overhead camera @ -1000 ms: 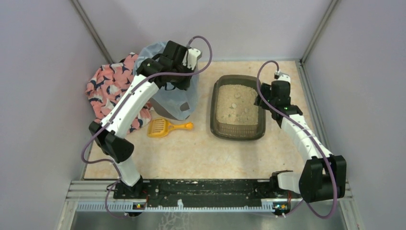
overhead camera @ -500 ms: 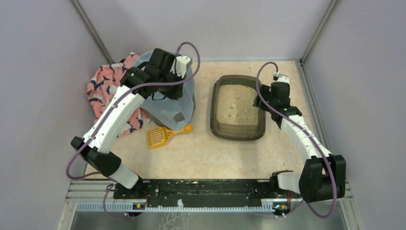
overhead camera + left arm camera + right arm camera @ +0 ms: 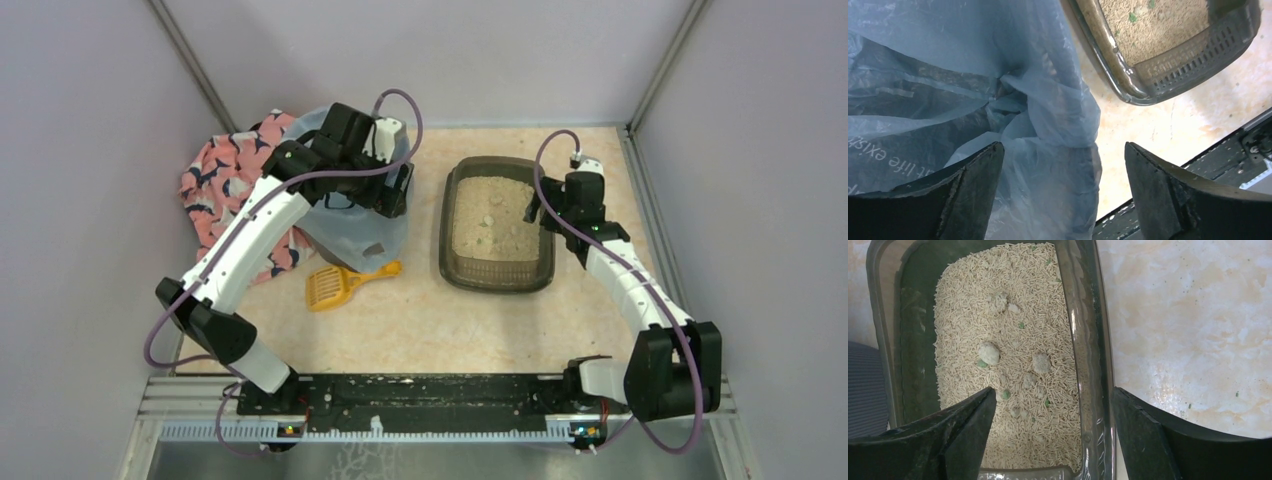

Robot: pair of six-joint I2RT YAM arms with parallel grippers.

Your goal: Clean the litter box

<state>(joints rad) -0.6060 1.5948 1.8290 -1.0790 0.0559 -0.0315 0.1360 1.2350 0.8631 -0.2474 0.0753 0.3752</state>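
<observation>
Litter box (image 3: 497,272) lies right of centre on the surface (image 3: 420,320), with clumps (image 3: 989,353) in its litter. Right hand (image 3: 1052,395) stands wide open astride its right wall, gripping nothing; closing squarely there should steady it. Left hand (image 3: 1063,160) gapes empty over the bag (image 3: 948,60); it should rise without snagging, then seek the scoop (image 3: 340,283). A second earlier it was shut, and the bag stood clear of the scoop.

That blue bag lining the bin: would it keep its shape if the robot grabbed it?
Probably not. The blue bag is thin, wrinkled film hanging in loose folds, so it would likely crumple wherever pinched. It looks very light, so a tug may drag all of it along. Its glossy surface might slip from a pinch.
</observation>
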